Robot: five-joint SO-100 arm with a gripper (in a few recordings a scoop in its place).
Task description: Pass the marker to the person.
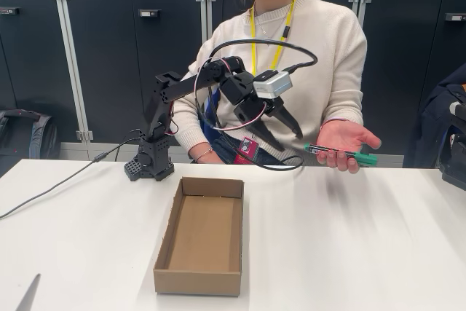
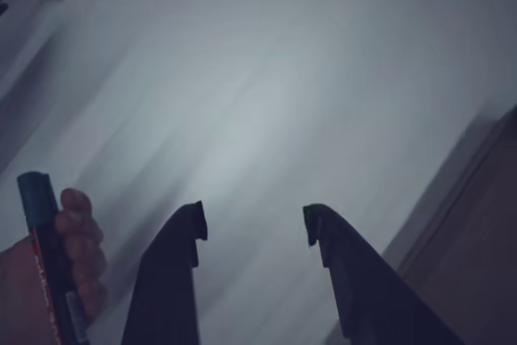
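Note:
The marker point(image 1: 341, 153), dark-barrelled with a green cap, lies across the open palm of the person point(image 1: 320, 56), who sits behind the table in a cream sweater with a yellow lanyard. My gripper point(image 1: 290, 136) hangs in the air to the left of that hand, open, with nothing between its fingers. In the wrist view the gripper point(image 2: 254, 224) shows two dark fingers spread apart over the blurred white tabletop, and the marker point(image 2: 44, 256) sits in the person's hand at the lower left.
An open cardboard box point(image 1: 202, 234) lies on the white table point(image 1: 349, 238) in front of the arm's base point(image 1: 151, 162). A cable runs off to the left from the base. Dark cabinets stand behind the person.

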